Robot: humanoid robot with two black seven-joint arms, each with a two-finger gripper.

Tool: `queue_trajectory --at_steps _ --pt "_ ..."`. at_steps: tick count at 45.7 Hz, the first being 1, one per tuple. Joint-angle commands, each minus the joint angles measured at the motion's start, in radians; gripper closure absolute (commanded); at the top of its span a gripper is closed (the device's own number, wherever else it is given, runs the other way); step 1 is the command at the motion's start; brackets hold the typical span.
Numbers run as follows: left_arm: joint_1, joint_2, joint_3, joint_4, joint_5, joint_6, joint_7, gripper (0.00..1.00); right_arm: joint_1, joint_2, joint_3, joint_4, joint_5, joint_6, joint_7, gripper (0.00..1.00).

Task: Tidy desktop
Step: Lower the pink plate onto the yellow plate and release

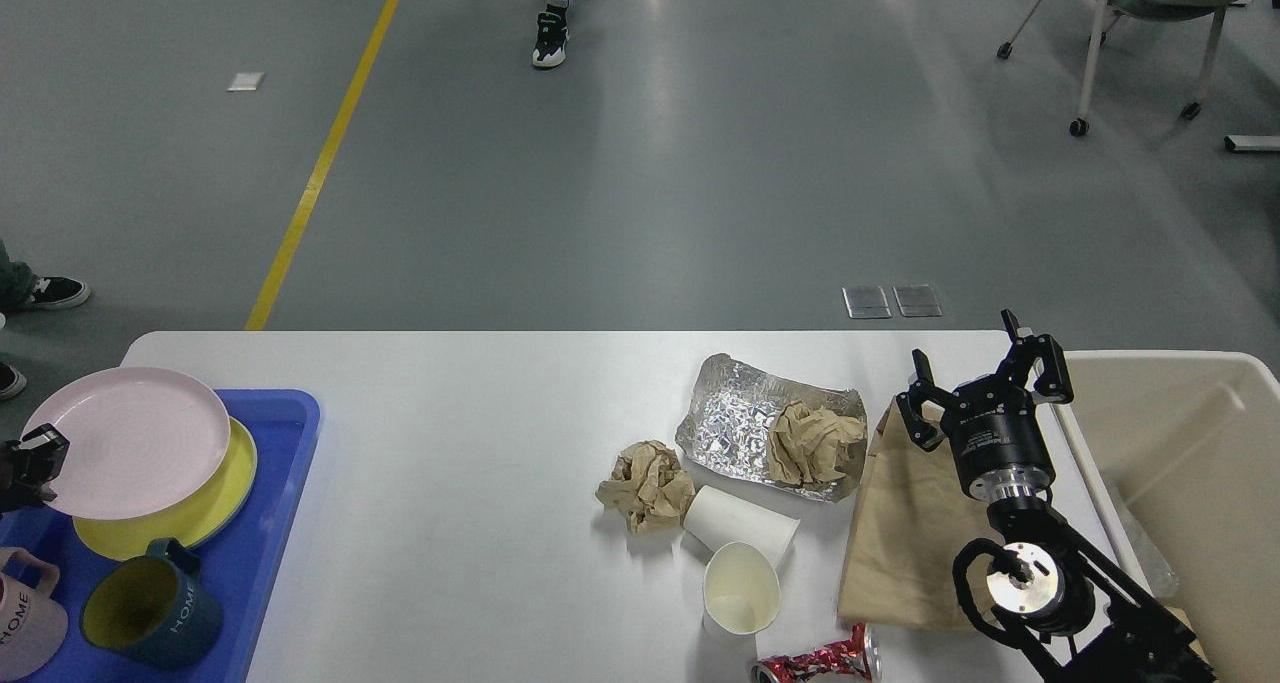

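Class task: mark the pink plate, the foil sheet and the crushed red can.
pink plate (130, 441): head view, middle of its face.
foil sheet (730, 425): head view, bare left part.
crushed red can (815, 661): head view, its side.

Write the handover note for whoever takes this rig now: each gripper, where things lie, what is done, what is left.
Left gripper: jaws shut on pink plate, above yellow plate in blue tray.
Right gripper: jaws open, empty, over brown bag.
Done: mugs in tray.
Left on desktop: foil, paper wads, two cups, crushed can. Bin is at right.
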Motion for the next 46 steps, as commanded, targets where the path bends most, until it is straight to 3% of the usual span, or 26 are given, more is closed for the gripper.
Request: queue_trajectory --at_steps 1,7,22,25,28,30,32,35,39,42,46 --pt "-0.002 0.002 0.0 0.0 0.0 0.0 0.0 0.2 0.0 0.0 0.001 0.0 0.0 0.0 0.0 0.0" --pt "-0.005 0.0 0.0 0.0 0.0 -0.002 0.001 0.13 0.0 0.0 0.001 0.0 0.0 0.0 0.0 0.0" --pt "-0.024 -0.001 -0.011 -0.037 0.0 -0.014 -0.002 0.09 0.0 0.0 -0.001 0.0 0.0 0.0 0.0 0.0" --pt "-0.025 -0.001 -0.005 -0.04 0.0 -0.016 0.008 0.2 0.0 0.0 -0.001 0.0 0.0 0.0 0.0 0.0" --pt "-0.025 -0.001 0.0 -0.069 0.0 -0.028 0.012 0.57 0.0 0.0 -0.001 0.0 0.0 0.0 0.0 0.0" --pt "-0.025 0.0 0.002 -0.084 0.0 -0.049 0.012 0.74 0.0 0.0 0.001 -0.002 0.0 0.0 0.0 0.0" --pt "-0.025 0.003 0.003 -0.087 0.0 -0.074 0.011 0.78 0.0 0.001 0.001 0.0 0.0 0.0 0.0 0.0" --pt "-0.025 0.006 0.003 -0.087 0.0 -0.083 0.002 0.66 0.0 0.0 0.001 -0.002 0.0 0.0 0.0 0.0" --pt "-0.027 0.011 0.003 -0.08 -0.005 -0.063 -0.003 0.21 0.0 0.0 -0.001 0.0 0.0 0.0 0.0 0.0" --pt "-0.027 0.011 0.003 -0.08 -0.003 -0.057 -0.003 0.12 0.0 0.0 0.001 -0.002 0.0 0.0 0.0 0.0" --pt "-0.027 0.011 0.003 -0.08 -0.003 -0.051 -0.002 0.12 0.0 0.0 0.001 0.0 0.0 0.0 0.0 0.0"
